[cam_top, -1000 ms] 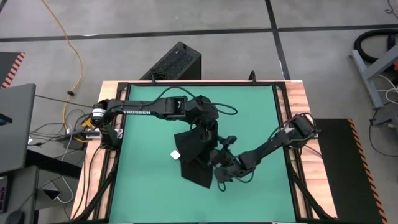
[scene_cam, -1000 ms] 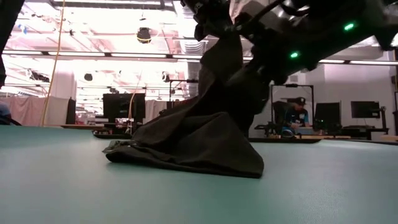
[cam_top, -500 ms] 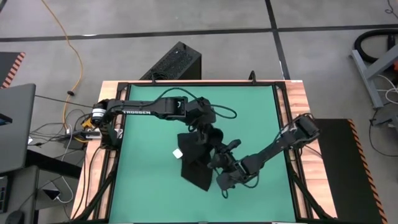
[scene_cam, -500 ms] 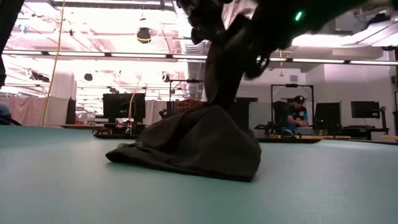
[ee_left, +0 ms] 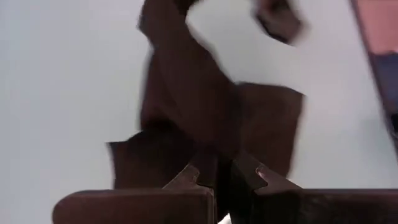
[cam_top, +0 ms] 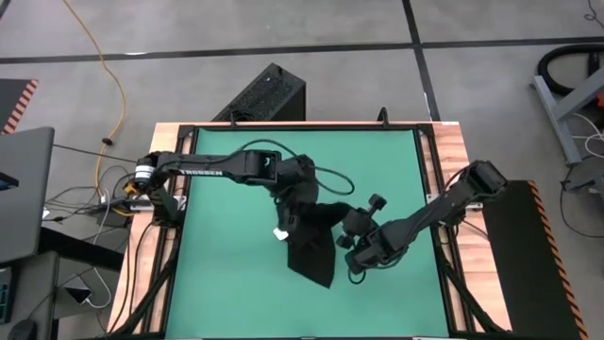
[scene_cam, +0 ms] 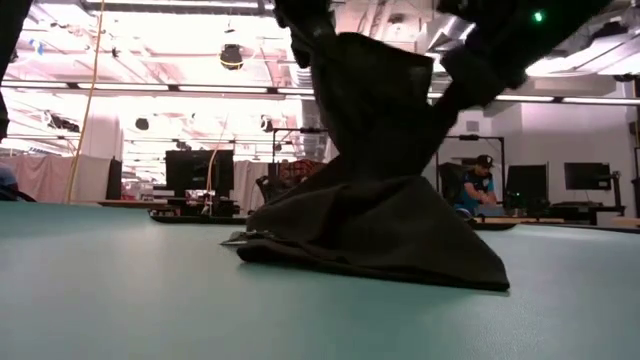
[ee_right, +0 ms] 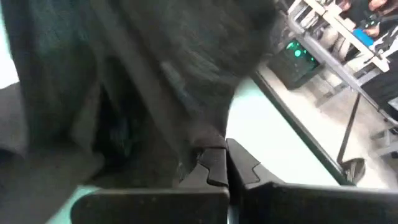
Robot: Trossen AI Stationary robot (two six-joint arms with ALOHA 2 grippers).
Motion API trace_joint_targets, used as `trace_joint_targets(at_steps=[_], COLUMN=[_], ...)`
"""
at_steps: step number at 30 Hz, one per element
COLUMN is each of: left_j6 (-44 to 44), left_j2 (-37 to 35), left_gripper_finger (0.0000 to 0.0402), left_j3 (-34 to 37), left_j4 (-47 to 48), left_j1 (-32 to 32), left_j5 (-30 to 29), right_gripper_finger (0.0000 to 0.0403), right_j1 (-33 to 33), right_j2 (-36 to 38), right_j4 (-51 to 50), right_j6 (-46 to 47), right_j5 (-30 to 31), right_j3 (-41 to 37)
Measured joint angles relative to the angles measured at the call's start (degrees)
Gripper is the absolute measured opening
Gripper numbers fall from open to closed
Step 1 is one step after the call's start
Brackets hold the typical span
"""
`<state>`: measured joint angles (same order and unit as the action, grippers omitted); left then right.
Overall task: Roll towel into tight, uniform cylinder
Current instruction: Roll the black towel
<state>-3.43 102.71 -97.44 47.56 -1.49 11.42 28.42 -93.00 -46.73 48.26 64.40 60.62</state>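
The black towel stands bunched near the middle of the green mat, with its white tag on its left side. In the low view the towel is drawn up between both grippers, and its lower part lies spread on the mat. My left gripper is shut on the towel's upper left part. My right gripper is shut on its upper right part. My left gripper pinches a raised fold of the towel between its two fingers, slanting down from the table's far left. The cloth hangs below the fingers and its lower part rests on the mat. My right gripper pinches the towel's upper right part between its two shut fingers, coming nearly level from the table's right. The cloth runs from there toward the left gripper and down to the mat.
A black ribbed box stands on the floor beyond the table's far edge. Wooden strips border the mat. Bare mat lies to the towel's left and near side. A person sits in the room far behind.
My right gripper has taken hold of the towel, risen, and gone toward the table's right edge, rolling as it went. The towel's upper part has been drawn up and spread between the two grippers. Its heap on the mat has slid a little to the right.
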Motion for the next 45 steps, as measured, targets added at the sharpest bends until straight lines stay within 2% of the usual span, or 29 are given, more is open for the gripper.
trace_joint_targets(at_steps=[9, 11, 15, 17, 21, 24, 28, 30, 37, 40, 45], left_j6=[0.23, 1.08, 4.24, 6.75, 9.80, 9.85, 8.47, 8.64, 13.88, 13.61, 14.41], left_j2=[-2.31, -3.50, -7.51, -10.32, -15.45, -16.52, -13.66, -11.03, -1.87, 1.22, 7.56], left_gripper_finger=[0.0045, 0.0054, 0.0060, 0.0060, 0.0060, 0.0060, 0.0060, 0.0060, 0.0060, 0.0060, 0.0060], left_j3=[8.19, 9.19, 11.95, 16.75, 33.53, 44.02, 50.49, 50.67, 46.25, 42.86, 35.04], left_j4=[4.64, 4.63, 1.94, -4.41, -29.29, -44.19, -56.89, -58.09, -56.04, -54.13, -46.46], left_j1=[7.58, 9.64, 12.84, 14.21, 17.33, 19.63, 22.26, 23.24, 26.24, 27.01, 27.45], left_j5=[-1.42, -3.91, -12.97, -17.57, -26.45, -34.56, -46.08, -49.15, -50.53, -53.59, -52.86], right_gripper_finger=[0.0001, 0.0001, 0.0001, 0.0001, 0.0001, 0.0001, 0.0001, 0.0000, 0.0000, 0.0000, 0.0000], right_j1=[0.46, 0.44, 0.07, -0.33, -0.90, -0.85, -0.84, -0.87, -0.86, -1.23, -1.66], right_j2=[-2.90, -2.60, -2.24, -2.20, -2.20, -2.20, -2.20, -2.20, -2.20, -2.20, -2.20], right_j4=[-1.70, -2.33, -1.79, -1.60, -1.70, -1.67, -1.44, -1.23, -0.67, -0.63, -0.63], right_j6=[2.46, 2.94, 2.94, 3.42, 4.27, 4.25, 4.42, 4.43, 4.70, 4.50, 4.41], right_j5=[-1.99, -2.10, -2.47, -3.08, -3.39, -3.50, -4.31, -4.37, -4.35, -4.37, -4.40], right_j3=[-0.02, -0.02, -0.02, -0.02, -0.02, -0.02, -0.02, -0.02, -0.02, -0.02, -0.02])
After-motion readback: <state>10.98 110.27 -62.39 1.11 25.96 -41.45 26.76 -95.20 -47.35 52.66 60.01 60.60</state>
